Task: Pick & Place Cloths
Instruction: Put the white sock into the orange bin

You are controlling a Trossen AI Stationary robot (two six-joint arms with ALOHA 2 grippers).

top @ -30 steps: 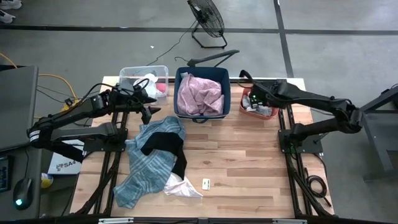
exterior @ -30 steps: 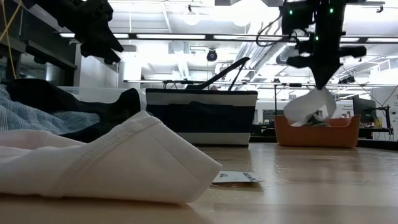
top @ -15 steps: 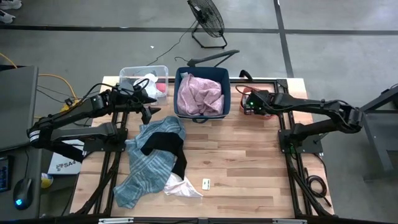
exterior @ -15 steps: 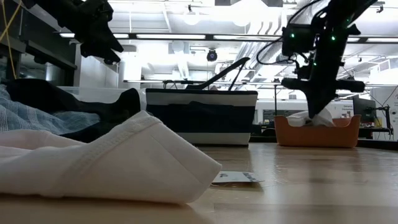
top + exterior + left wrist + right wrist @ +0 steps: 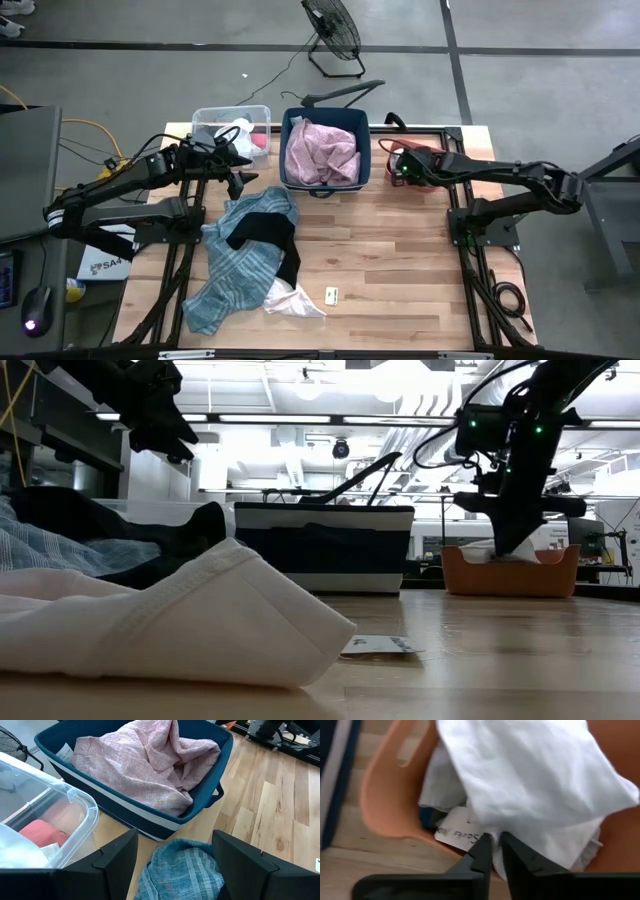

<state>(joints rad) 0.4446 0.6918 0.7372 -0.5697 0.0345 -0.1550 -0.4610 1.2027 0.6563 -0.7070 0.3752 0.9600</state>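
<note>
Closest to me, at the front of the table (image 5: pixel 400 270), a white cloth (image 5: pixel 150 625) is lying folded over on the wood, with a small paper tag (image 5: pixel 331 294) just beside it. Behind it the big teal plaid cloth (image 5: pixel 240 265) is sprawling across the left half of the table, a black piece (image 5: pixel 268 235) draped over it.

Further back, the left gripper (image 5: pixel 172 857) is hovering above the far end of the plaid cloth. Its fingers are standing wide apart and gripping nothing. Past them, the pink cloth (image 5: pixel 150 762) is sitting bunched inside the dark blue bin (image 5: pixel 364 150). Beside that bin is a clear plastic tub (image 5: pixel 200 122) with something red and something white inside; I cannot make out what those pieces are.

At the far right, the right gripper (image 5: pixel 495 847) is reaching down into the orange tub (image 5: pixel 510 572). Its fingers are pinched nearly together on a white cloth (image 5: pixel 535 780), which is resting in the tub over other white fabric and a handwritten label (image 5: pixel 457 832). From overhead the arm is covering most of this tub, so its contents are mostly hidden there. In the level view only a bit of white is showing above the rim.
</note>
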